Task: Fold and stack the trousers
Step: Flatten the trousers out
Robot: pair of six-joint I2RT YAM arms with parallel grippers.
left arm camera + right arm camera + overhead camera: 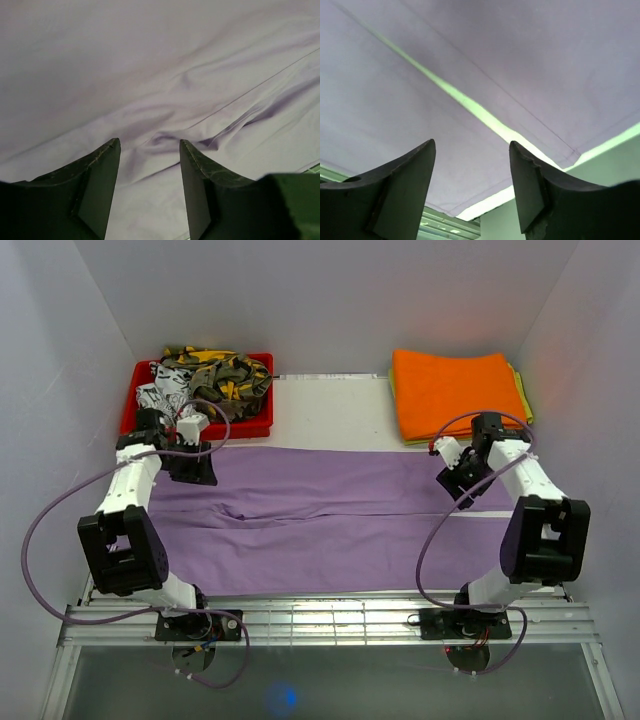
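The lilac-purple trousers lie flat across the table, both long legs running side by side from left to right. My left gripper hovers over their far left end. In the left wrist view it stands open above wrinkled purple fabric, with nothing between its fingers. My right gripper hangs over the right end, near the leg hems. In the right wrist view it is open and empty above the two legs, and a thin strip of table shows between them.
A red bin at the back left holds camouflage and black-and-white patterned garments. A folded orange cloth lies on a yellow-green one at the back right. Metal rails run along the near edge.
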